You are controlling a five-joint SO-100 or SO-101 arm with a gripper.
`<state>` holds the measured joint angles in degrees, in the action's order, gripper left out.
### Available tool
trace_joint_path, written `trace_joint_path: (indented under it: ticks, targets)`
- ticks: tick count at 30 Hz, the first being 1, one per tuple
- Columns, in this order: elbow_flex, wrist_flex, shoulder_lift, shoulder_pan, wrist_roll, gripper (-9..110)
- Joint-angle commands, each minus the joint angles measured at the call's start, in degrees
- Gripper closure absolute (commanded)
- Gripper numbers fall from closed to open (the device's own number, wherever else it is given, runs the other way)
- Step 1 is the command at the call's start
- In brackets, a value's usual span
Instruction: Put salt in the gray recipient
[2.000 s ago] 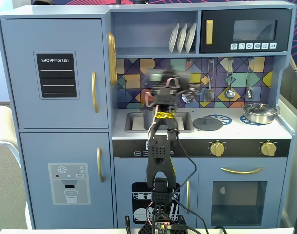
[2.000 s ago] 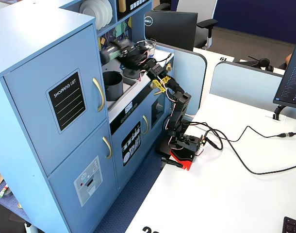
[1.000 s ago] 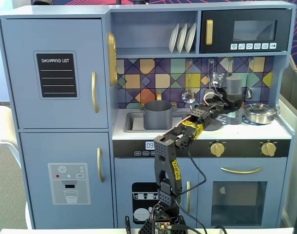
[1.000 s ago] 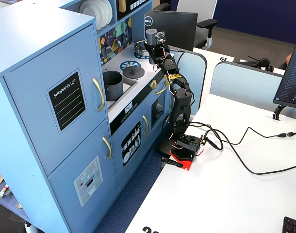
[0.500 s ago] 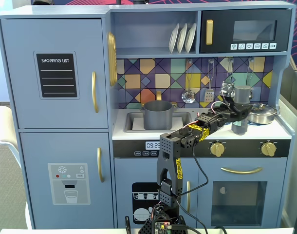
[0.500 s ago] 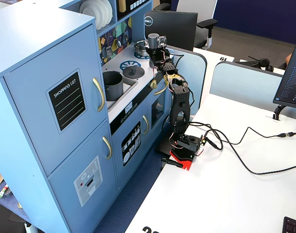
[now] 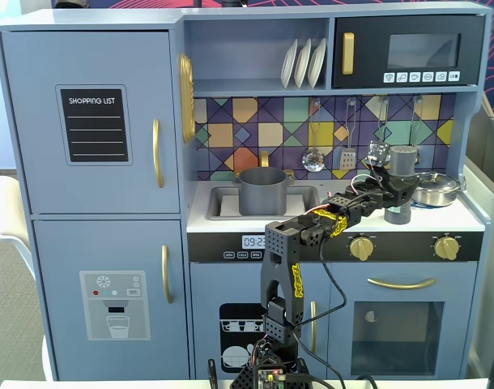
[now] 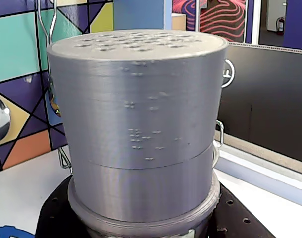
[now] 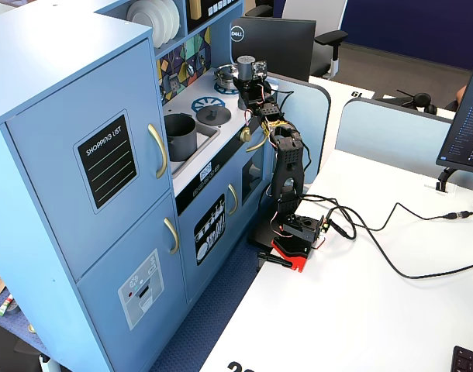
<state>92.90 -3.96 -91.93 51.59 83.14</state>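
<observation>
**Salt shaker being set down on the stovetop, away from the pot**

Compared with a moment earlier, the salt shaker [image 7: 402, 183] is being carried slightly lower at the right end of the counter. It is being held upright in the gripper [image 7: 395, 194], whose fingers are closed around its lower body; its perforated cap [image 8: 136, 42] is filling the wrist view. The gray pot [image 7: 263, 191] is sitting in the sink [image 7: 225, 203], well apart to the left. The steel pan [image 7: 432, 188] is lying just beside the shaker, so a release on uneven footing is risking a tip against it.
</observation>
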Motion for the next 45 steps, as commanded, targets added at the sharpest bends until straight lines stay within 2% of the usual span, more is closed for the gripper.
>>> trace_joint_path:
  ticks: [1, 5, 7, 9, 14, 17, 20, 23, 26, 29, 32, 36, 40, 45]
  targets:
    - [0.44, -1.14, -1.23, 0.53, 1.58, 100]
    - [0.79, -3.34, -1.85, 1.05, -4.83, 69]
    - [0.79, -3.43, -2.37, 1.32, -4.57, 59]
    - [0.88, -3.43, -2.99, 1.49, -3.69, 53]
    - [2.9, -3.43, -6.33, 1.76, -0.44, 49]
    - [5.62, 0.44, -11.87, 2.2, 1.05, 50]
    - [12.22, 6.5, -21.88, 3.6, 4.22, 59]
    - [20.04, 19.34, -35.42, 3.52, 9.14, 78]
    - [25.49, 37.97, -49.22, -0.26, 13.45, 101]
    - [29.0, 53.96, -60.73, -10.63, 12.22, 101]
    - [34.89, 64.69, -70.22, -23.12, 13.97, 101]
    - [43.86, 74.79, -78.22, -37.35, 9.05, 101]
    - [56.51, 75.5, -83.76, -45.26, 4.48, 101]
    - [74.0, 67.94, -88.15, -46.67, 2.46, 101]
